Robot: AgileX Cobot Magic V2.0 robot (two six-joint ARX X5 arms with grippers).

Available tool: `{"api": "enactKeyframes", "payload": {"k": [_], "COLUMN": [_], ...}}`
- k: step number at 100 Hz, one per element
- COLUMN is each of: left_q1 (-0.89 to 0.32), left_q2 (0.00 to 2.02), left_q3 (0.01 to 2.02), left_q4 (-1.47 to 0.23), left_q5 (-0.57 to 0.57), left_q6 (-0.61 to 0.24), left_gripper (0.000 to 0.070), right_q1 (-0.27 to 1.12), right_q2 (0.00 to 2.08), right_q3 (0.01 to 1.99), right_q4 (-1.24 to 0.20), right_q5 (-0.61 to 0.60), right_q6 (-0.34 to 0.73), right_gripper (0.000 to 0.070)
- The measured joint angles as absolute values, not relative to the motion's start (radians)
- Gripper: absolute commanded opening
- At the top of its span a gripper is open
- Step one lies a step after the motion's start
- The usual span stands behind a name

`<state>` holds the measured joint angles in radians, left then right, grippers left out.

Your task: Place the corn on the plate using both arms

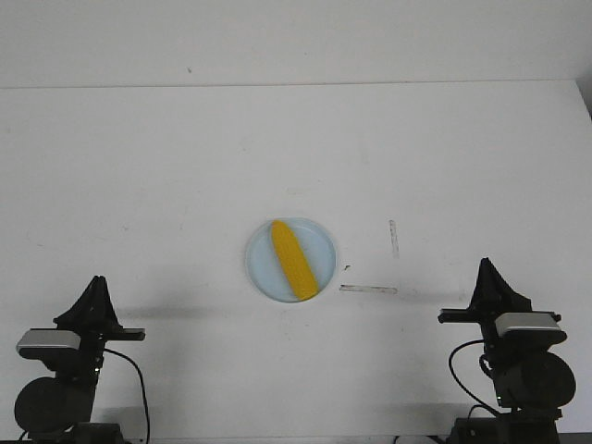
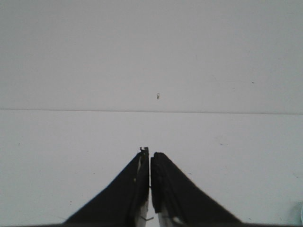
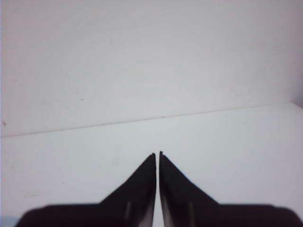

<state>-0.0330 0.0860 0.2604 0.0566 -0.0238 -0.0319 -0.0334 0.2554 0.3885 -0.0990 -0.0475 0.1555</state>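
Jaws closed, empty on both black pointed grippers — left, right — bright yellow toy corn cob lies diagonally on the round pale-blue plastic plate.

Both arms sit drawn back at the near edge of the bench, well apart from each other. The left arm rests at the near left with its grey-white wrist module on top and a black cable looping beside it; the left gripper points forward, jaws pressed together with nothing between them. The right arm mirrors it at the near right, and the right gripper likewise has its jaws closed on nothing.
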Motion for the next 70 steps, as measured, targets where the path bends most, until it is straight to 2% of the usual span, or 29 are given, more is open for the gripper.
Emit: {"api": "enactKeyframes", "payload": {"k": [30, 47, 70], "left_q1": [-0.033, -0.033, -0.033], "left_q2": [0.030, 0.005, 0.005], "left_q3": [0.149, 0.035, 0.034], "left_q4": [0.067, 0.179, 0.138], "left_q5": [-0.023, -0.024, -0.021], "left_q6": [-0.043, -0.044, -0.044], "left_gripper": [0.0000, 0.0001, 0.0001], "right_q1": [-0.033, -0.033, -0.033], "right_q2": [0.255, 0.255, 0.255], "right_q3": [0.389, 0.389, 0.389], "right_q4": [-0.099, -0.099, -0.099], "right_q5": [-0.047, -0.047, -0.047], "right_q6": [0.155, 0.156, 0.157], "right_gripper": [0.0010, 0.0010, 0.0010]}}
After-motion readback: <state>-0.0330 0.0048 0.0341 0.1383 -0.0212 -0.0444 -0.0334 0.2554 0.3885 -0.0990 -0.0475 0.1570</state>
